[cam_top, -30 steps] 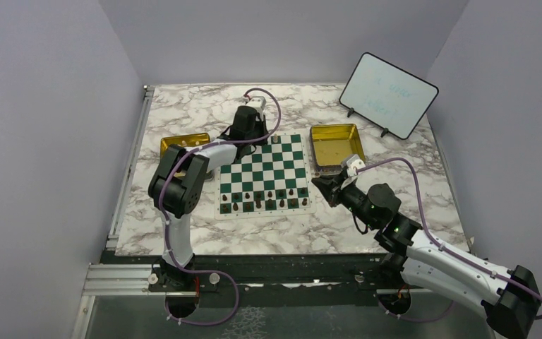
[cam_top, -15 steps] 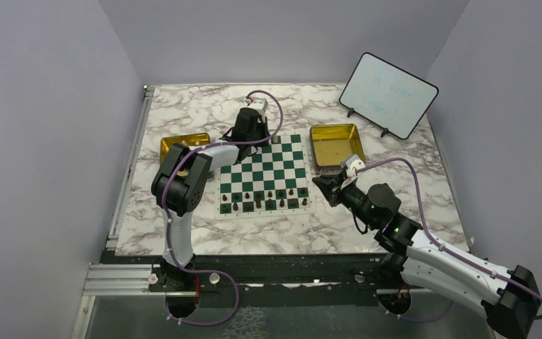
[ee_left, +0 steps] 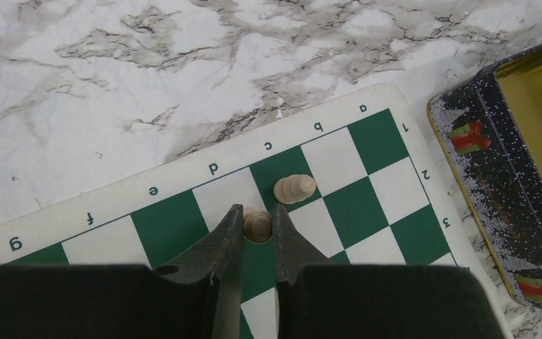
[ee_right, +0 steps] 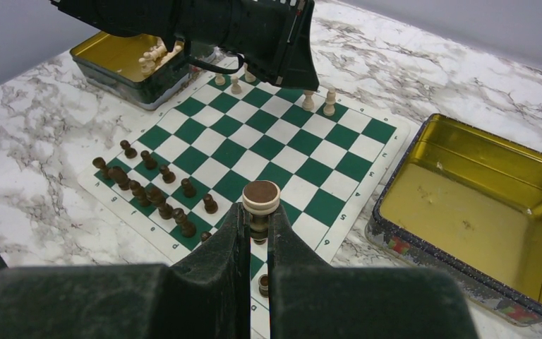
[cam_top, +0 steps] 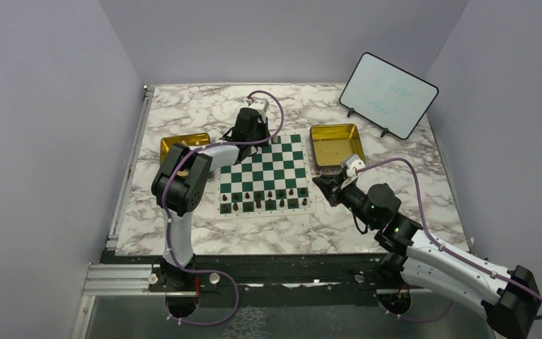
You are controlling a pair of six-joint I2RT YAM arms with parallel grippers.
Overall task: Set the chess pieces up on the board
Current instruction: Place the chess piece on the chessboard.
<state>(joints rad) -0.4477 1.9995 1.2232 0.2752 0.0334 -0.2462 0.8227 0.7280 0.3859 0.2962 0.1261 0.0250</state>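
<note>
The left gripper [ee_left: 257, 214] is narrow, its two fingers pressed to either side of a cream piece [ee_left: 257, 226] that stands on the board [ee_left: 367, 138], one row in from the far edge. The grip is low and tilted, which I judge keeps the small piece upright on its square. A second cream piece [ee_left: 295, 188] stands just beside it at about 1 o'clock, apart from the fingers but close enough that a wide opening could brush it. Beyond that, at 3 o'clock, the right tin [ee_left: 497, 166] lies near the board's border.

The right gripper [ee_right: 257, 212] is also narrow, clamped on a dark piece [ee_right: 261, 201] whose upper end shows as a flat brown disc with a pale rim. It hangs by the board's right edge, about halfway along, off the surface, probably waiting for a free square in the near rows. Another dark piece [ee_right: 263, 284] sits directly below.

The row of dark pieces [ee_right: 157, 192] fills the near ranks toward 8 o'clock, and also those on the right gripper's own side. The middle ranks are bare, giving both arms room. At 10 o'clock the left tin [cam_top: 183, 143] holds more cream pieces, beside the left arm. A whiteboard [cam_top: 388, 94] stands well apart at 1 o'clock on the table [cam_top: 197, 106].
</note>
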